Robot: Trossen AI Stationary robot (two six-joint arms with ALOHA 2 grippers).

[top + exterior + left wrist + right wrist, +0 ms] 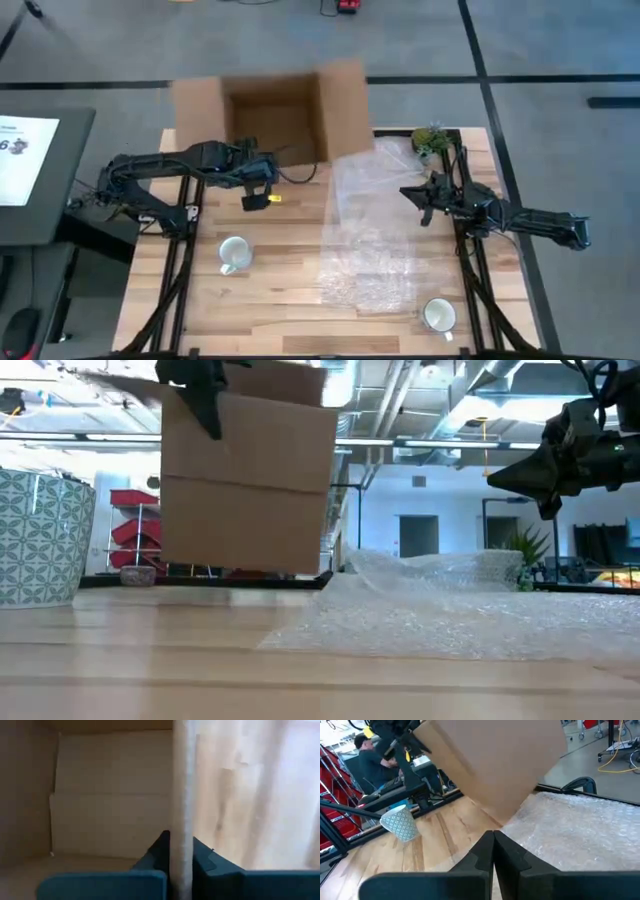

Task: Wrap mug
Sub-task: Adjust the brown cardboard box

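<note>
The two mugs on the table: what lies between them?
In the high view, the lower end of the bubble wrap lies between the left mug and the right mug, with bare table beside it.

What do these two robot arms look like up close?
Both arms are dark, nearly black, built of slim jointed segments with black cables running along them. The left arm carries a small yellow tag near its gripper. The right arm ends in a gripper with two pointed, dark fingers. In the wrist views the fingers look dark teal.
</note>
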